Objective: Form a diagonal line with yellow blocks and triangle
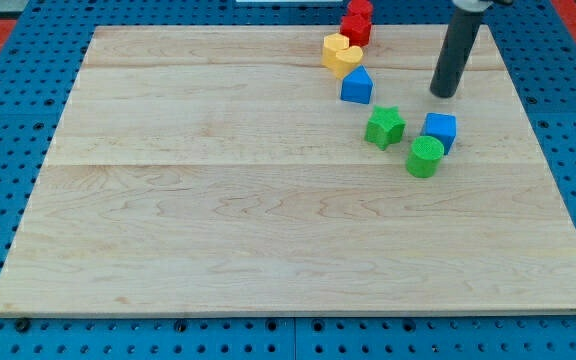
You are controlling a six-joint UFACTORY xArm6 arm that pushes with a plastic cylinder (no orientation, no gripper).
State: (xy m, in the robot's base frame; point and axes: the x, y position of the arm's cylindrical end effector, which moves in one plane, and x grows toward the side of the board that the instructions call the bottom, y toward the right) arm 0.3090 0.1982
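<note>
We carry no jaws here, so nothing opens, closes or holds anything; our arm ends in a straight dark rod, and my tip (pixel 446 94) rests on the table (pixel 218 220) in its upper right part, touching none of the blocks.

Nearest to my tip, just below it toward the view's bottom, is the blue cube (pixel 440 129). Touching that cube at its lower left is the green cylinder (pixel 425 157). To the view's left of those two sits the green star (pixel 385 127), apart from both by a narrow gap.

To the view's left of my tip, well apart from it, lies the blue triangle (pixel 357 86), a wedge-like block with its peak toward the view's top. Pressed against its upper left edge is the yellow heart-shaped block (pixel 341 53); its outline looks lobed, and we cannot tell whether it is one block or two yellow pieces packed together. Above the yellow, at the table's top edge, is a red cluster (pixel 357 20), seemingly two red blocks one behind the other, their shapes unclear.

So the yellow and blue triangle pieces run in a short slanting row from the view's top down toward the right.
</note>
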